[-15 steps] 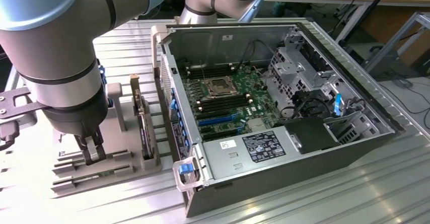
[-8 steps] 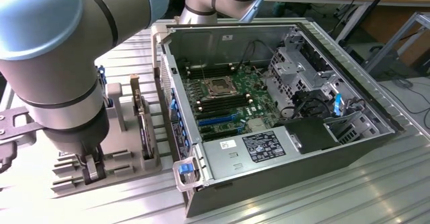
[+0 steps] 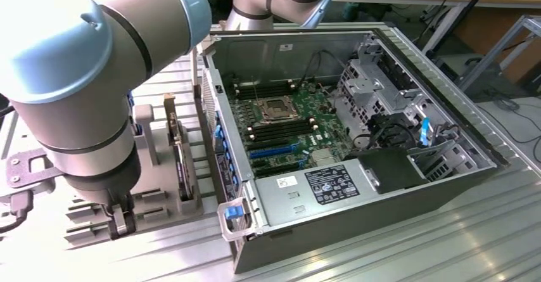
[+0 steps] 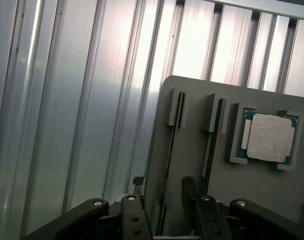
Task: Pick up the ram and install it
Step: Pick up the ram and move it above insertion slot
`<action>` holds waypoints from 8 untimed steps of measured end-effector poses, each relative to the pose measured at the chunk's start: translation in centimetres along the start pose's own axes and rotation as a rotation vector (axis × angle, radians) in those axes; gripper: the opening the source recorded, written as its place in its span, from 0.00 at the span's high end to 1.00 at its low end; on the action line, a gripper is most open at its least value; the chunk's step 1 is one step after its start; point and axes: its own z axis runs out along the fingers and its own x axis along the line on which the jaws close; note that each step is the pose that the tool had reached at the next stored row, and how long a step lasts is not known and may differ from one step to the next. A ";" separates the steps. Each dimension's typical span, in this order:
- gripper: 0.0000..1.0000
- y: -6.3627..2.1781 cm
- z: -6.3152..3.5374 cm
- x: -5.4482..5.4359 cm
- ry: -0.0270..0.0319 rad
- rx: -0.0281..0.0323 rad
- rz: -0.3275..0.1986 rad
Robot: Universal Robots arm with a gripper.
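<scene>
Where the arm reaches down at the exterior view's left, the gripper (image 3: 120, 226) hangs over a grey holder (image 3: 156, 196). The holder sits on the ribbed metal table (image 3: 422, 244) beside the open case (image 3: 363, 228).

In the wrist view the gripper (image 4: 163, 189) is low over one end of the holder (image 4: 192, 110). Its fingers (image 4: 189, 192) are released and spread, one to each side of the ram (image 4: 168, 155). The ram stands on edge in a narrow slot of the holder and appears as a thin dark line. It runs between the two fingers with a gap showing on each side.

A second stick (image 4: 210, 142) stands in a parallel slot just beside the ram, outside the fingers. Further across the holder a processor (image 4: 268, 137) lies flat in a square recess, silver top up.

In the exterior view a card (image 3: 173, 133) stands upright in the holder, between the arm and the case. The case lies on its side with the motherboard (image 3: 287, 127) exposed. The board's black memory slots (image 3: 275, 132) lie just beside the socket (image 3: 275, 109), well apart from the gripper.
</scene>
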 end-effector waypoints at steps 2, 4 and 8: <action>0.58 -0.03 0.42 0.0 -0.0001 -0.0002 0.004; 0.58 -0.19 0.55 -0.9 -0.0001 -0.0002 0.006; 0.58 -0.20 0.80 -0.9 -0.0043 0.0007 0.091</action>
